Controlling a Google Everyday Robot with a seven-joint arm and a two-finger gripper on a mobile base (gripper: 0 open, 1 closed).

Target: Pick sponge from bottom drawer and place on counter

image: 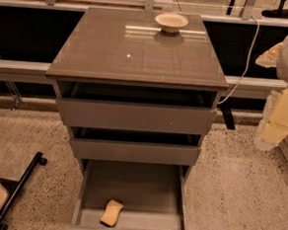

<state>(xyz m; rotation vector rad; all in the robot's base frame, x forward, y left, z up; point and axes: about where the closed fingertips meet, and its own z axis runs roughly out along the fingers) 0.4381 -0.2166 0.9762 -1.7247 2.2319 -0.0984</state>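
While sponge (pixel 112 212) lies in drawer (pixel 134 188), end effector (pixel 280 119) right

Drawer cabinet, centre of frame. Counter (pixel 99 49): glossy grey-brown slab with a small white dot (pixel 128 56) left of centre and a pale round bowl (pixel 171 22) at its far edge. Top drawer (pixel 134 116) and middle drawer (pixel 134 152): each slightly open. Bottom drawer (pixel 138 191): pulled far out, lower centre. Sponge (pixel 112 212): tan-yellow, lying in the tray's front left, against the front wall. Gripper (pixel 277 124): pale, at the right edge, mid-height, well apart from the cabinet. Speckled floor (pixel 237 193); black bar (pixel 18 187), lower left.
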